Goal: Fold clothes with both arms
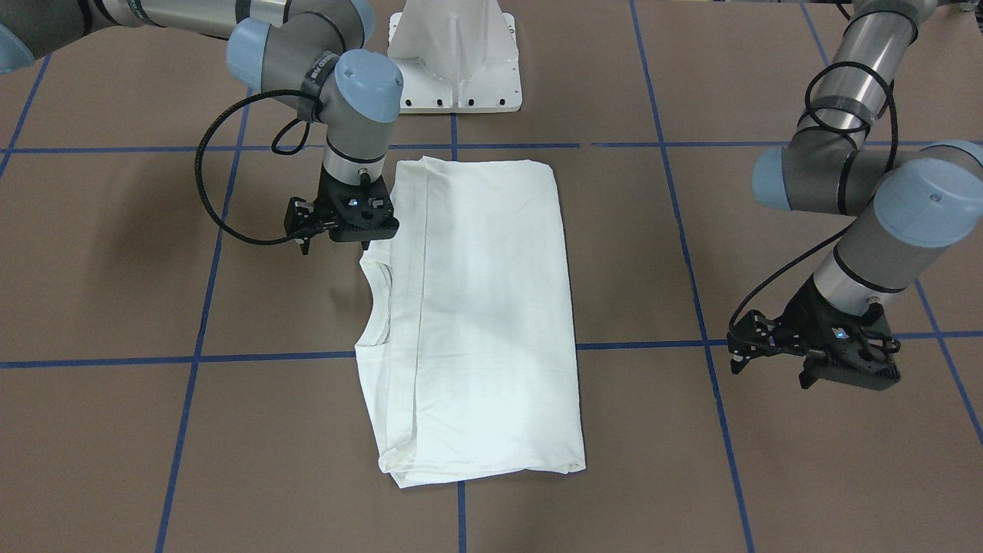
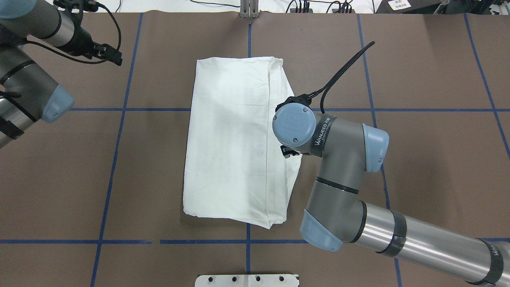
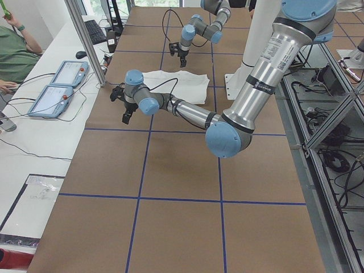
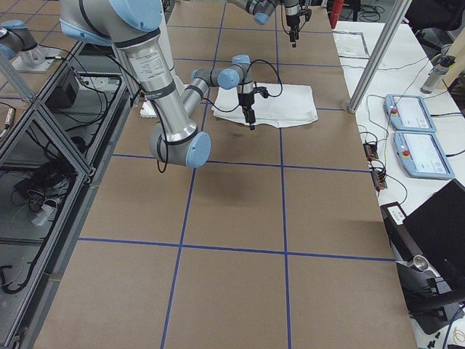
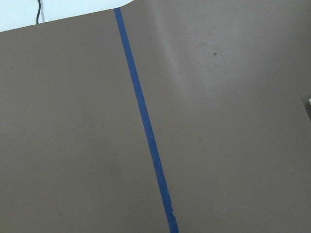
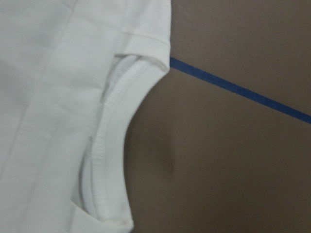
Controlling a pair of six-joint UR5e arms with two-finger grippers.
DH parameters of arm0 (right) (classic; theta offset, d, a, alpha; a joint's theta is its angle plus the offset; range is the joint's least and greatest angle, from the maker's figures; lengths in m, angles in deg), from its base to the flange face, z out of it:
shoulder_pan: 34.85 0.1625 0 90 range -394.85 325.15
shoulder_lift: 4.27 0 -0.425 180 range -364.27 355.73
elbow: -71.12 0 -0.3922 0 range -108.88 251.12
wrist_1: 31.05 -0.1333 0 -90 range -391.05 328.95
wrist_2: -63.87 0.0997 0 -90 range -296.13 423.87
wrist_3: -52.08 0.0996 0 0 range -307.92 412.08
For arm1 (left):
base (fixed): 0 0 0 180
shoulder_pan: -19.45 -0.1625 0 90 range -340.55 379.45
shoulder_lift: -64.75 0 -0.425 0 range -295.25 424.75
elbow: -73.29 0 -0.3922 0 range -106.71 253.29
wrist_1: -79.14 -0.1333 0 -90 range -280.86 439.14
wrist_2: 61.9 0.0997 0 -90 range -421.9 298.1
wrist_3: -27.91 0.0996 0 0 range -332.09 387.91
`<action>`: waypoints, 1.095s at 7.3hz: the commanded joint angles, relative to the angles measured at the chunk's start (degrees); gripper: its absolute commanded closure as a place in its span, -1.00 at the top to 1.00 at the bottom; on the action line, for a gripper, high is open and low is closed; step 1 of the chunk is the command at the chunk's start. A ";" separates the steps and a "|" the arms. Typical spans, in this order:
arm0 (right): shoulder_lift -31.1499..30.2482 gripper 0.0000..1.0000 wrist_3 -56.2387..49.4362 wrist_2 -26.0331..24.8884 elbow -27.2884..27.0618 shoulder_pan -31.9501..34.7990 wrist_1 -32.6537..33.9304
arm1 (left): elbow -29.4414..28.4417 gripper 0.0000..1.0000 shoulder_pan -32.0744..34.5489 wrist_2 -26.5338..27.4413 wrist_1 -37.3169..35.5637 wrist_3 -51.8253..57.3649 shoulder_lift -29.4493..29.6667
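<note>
The white long-sleeved T-shirt (image 1: 476, 307) lies flat in the middle of the brown paper-covered table with its blue tape grid (image 1: 115, 269), folded into one long rectangle. The rectangle's long axis runs from the white metal pedestal (image 1: 455, 61) at the robot's side out toward the far edge. Its ribbed crew neck (image 6: 109, 145) opens halfway along the long edge facing the robot's right, so the garment's own neck-to-hem line seems to lie across the table; no print shows. The right arm's black two-finger gripper (image 1: 335, 246) hangs just above that collar edge, jaws apparently spread and empty, since its wrist view shows loose, unpinched fabric. It is probably placed there because this layered edge is the natural one to work for the next fold. The left arm's black gripper (image 1: 768, 375) hovers well apart over bare table on the robot's left, jaws parted and empty, likely kept clear of the cloth.
</note>
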 commanded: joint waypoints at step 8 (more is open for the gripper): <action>6.27 0.43 8.22 1.51 11.76 -4.44 -11.40 | -0.21 1.00 0.00 0.00 0.02 0.56 -0.44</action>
